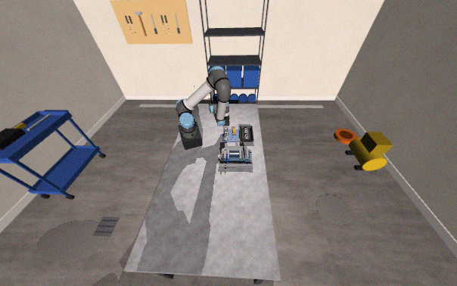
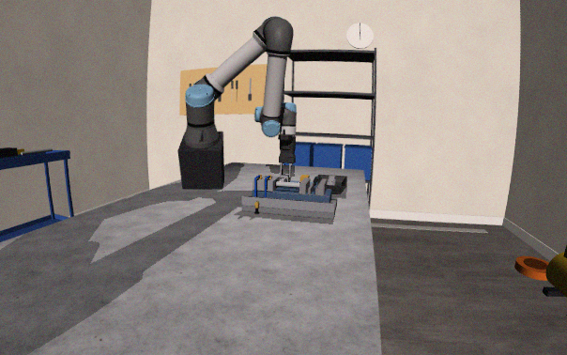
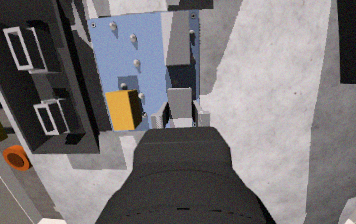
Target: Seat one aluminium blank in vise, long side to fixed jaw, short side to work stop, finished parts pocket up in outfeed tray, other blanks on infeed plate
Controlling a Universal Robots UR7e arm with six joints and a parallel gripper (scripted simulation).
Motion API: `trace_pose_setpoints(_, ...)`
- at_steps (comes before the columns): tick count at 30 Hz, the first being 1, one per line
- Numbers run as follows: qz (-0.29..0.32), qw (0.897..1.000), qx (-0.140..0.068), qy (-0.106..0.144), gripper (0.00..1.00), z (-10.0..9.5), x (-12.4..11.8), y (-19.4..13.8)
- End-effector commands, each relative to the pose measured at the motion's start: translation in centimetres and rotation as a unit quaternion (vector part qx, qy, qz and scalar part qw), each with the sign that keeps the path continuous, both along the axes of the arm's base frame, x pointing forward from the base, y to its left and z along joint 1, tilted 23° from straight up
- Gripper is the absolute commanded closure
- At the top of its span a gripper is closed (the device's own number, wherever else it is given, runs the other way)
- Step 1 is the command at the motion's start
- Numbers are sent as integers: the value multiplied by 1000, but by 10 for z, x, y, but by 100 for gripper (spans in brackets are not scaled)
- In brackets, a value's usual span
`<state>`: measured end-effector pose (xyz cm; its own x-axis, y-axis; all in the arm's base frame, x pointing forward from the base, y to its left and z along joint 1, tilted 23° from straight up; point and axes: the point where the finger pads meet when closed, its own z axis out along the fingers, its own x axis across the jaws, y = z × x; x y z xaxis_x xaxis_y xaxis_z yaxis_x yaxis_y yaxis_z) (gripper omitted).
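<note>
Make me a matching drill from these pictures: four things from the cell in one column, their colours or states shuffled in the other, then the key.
Things:
1. gripper
2. brass blank
3. infeed plate
4. outfeed tray

Colour or state:
A. light blue, studded with pins
B. shut on a grey aluminium blank
C. dark, with two finished parts inside
D. yellow, lying on the plate

Pairs: 1-B, 2-D, 3-A, 4-C

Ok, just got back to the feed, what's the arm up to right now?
The gripper is shut on a grey aluminium blank, held above the right edge of the blue infeed plate. A brass blank lies flat on the plate, and another grey blank lies farther along it. Two finished parts sit in the dark outfeed tray. Whether the vise is loaded cannot be told.
</note>
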<state>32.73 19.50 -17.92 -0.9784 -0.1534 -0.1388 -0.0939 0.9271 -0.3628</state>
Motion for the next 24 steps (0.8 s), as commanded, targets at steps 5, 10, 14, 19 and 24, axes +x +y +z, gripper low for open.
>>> trace_pose_setpoints(5, 0, 1000, 0, -1, 100, 9, -1, 4)
trace_pose_setpoints(10, 0, 1000, 0, -1, 100, 23, -4, 9)
trace_pose_setpoints(14, 0, 1000, 0, -1, 100, 30, -6, 11)
trace_pose_setpoints(19, 0, 1000, 0, -1, 100, 50, -10, 19)
trace_pose_setpoints(24, 0, 1000, 0, -1, 100, 72, -14, 27)
